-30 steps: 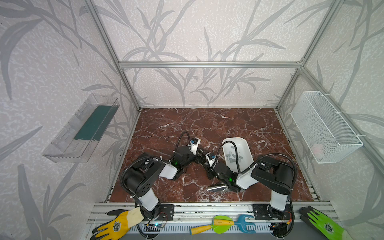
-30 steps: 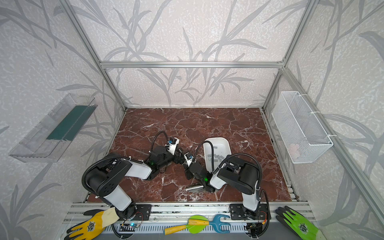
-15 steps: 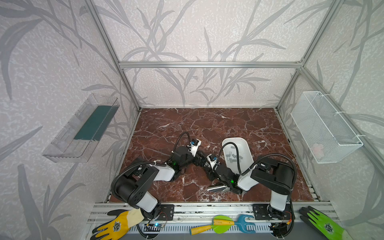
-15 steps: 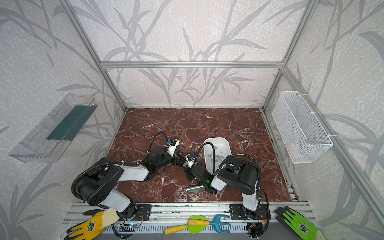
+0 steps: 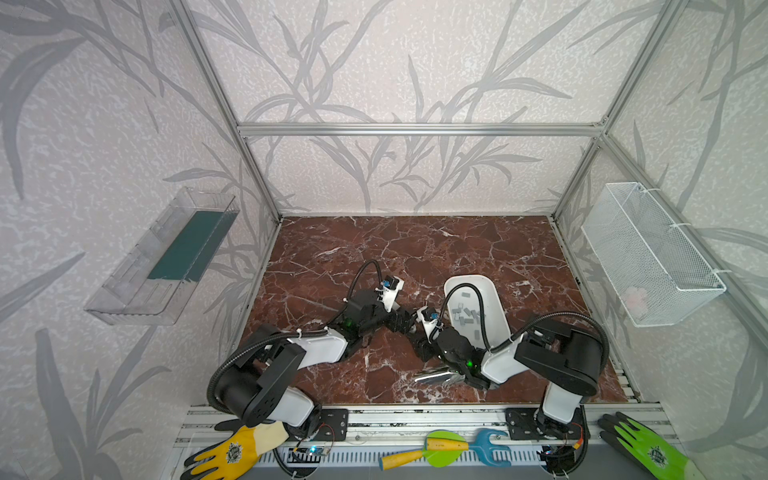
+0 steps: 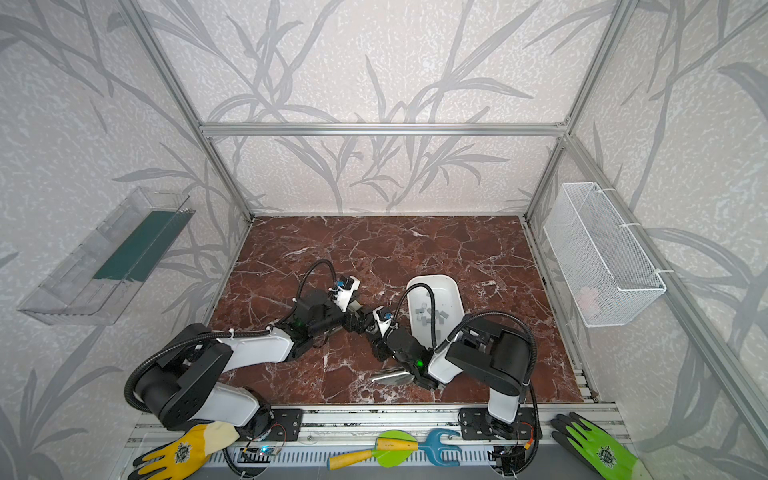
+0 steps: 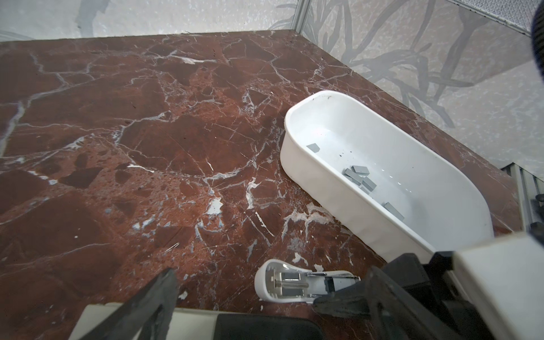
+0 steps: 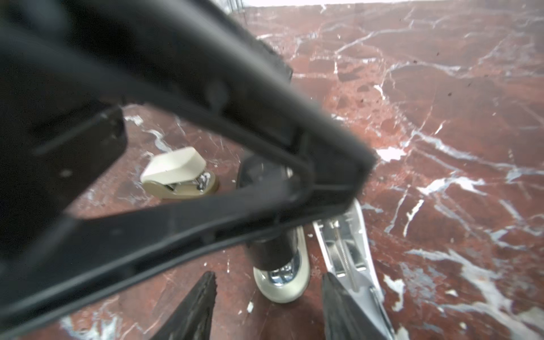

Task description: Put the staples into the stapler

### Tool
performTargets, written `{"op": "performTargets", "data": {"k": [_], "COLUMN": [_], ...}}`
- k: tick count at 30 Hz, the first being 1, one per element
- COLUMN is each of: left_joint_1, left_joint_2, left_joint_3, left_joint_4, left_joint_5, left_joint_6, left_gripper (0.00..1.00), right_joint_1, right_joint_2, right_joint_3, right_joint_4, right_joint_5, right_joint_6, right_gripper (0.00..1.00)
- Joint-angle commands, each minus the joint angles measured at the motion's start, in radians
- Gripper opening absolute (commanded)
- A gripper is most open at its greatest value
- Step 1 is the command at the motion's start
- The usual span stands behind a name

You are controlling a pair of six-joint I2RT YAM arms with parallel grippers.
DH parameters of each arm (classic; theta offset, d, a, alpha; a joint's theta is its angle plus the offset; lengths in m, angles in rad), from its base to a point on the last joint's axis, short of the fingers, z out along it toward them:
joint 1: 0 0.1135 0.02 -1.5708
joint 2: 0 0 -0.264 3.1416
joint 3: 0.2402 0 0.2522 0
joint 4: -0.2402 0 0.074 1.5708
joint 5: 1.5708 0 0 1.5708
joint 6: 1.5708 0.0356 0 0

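Note:
The stapler lies opened out on the marble floor. Its white lid (image 7: 279, 284) shows metal inside, and its silver rail (image 8: 344, 247) runs beside the lid's rounded end (image 8: 282, 279). In both top views the grippers hide most of it; a silver part (image 5: 436, 377) shows under the right arm. My left gripper (image 7: 270, 273) (image 5: 401, 322) is open wide, with the lid between its fingers. My right gripper (image 8: 268, 276) (image 5: 419, 345) is open, the lid's end just ahead of its tips. Several grey staples (image 7: 359, 176) (image 5: 465, 311) lie in the white tray (image 7: 323, 182).
A small white and tan stapler-like thing (image 8: 173, 173) sits behind the left gripper's finger. The tray (image 5: 498, 316) is right of both grippers. A wire basket (image 5: 648, 257) hangs on the right wall and a clear shelf (image 5: 166, 257) on the left. Gloves and toy tools lie on the front rail.
My right gripper's jaws have spread apart. The left arm's elbow has swung down toward the front left while its gripper stayed by the stapler.

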Motion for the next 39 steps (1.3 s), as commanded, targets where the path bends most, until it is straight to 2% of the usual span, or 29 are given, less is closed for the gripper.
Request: {"op": "performTargets", "data": {"k": [1,5,7,9,14,18,25,28,34,39], "left_joint_1": [-0.002,-0.001,0.005,0.016,0.051,0.071,0.082,0.086,0.091,0.092], "left_joint_2": [-0.065,-0.085,-0.084,-0.075,-0.044,0.005,0.085,0.099,0.058,-0.005], "left_joint_3": [0.030,0.040,0.040,0.045,0.044,0.047,0.056,0.060,0.090,0.118], "left_joint_4": [-0.091,-0.155,-0.167,-0.184,-0.186,-0.165,-0.120,-0.109,-0.157,-0.207], "left_joint_5": [-0.151,-0.305,-0.358,-0.397,-0.402,-0.372,-0.324,-0.317,-0.285,-0.237], "left_joint_6": [-0.003,-0.013,-0.028,-0.051,-0.092,-0.101,-0.115,-0.119,-0.124,-0.133], "left_gripper": [0.97,0.91,0.87,0.84,0.82,0.82,0.82,0.82,0.82,0.84], "right_joint_1": [-0.001,-0.002,-0.002,-0.002,-0.008,-0.006,0.019,0.021,0.021,0.022], "right_joint_2": [-0.121,-0.200,-0.206,-0.180,-0.053,0.097,0.151,0.128,-0.028,-0.178], "right_joint_3": [0.005,0.082,0.151,0.201,0.265,0.288,0.258,0.246,0.241,0.216], "right_joint_4": [-0.045,-0.218,-0.354,-0.398,-0.377,-0.332,-0.299,-0.306,-0.394,-0.514], "right_joint_5": [0.019,0.029,0.031,0.062,0.093,0.061,0.049,0.055,0.067,0.136], "right_joint_6": [-0.029,-0.042,-0.054,-0.058,-0.065,-0.036,0.007,0.015,-0.004,0.012], "right_gripper": [0.54,0.46,0.41,0.38,0.30,0.23,0.19,0.20,0.33,0.42]}}
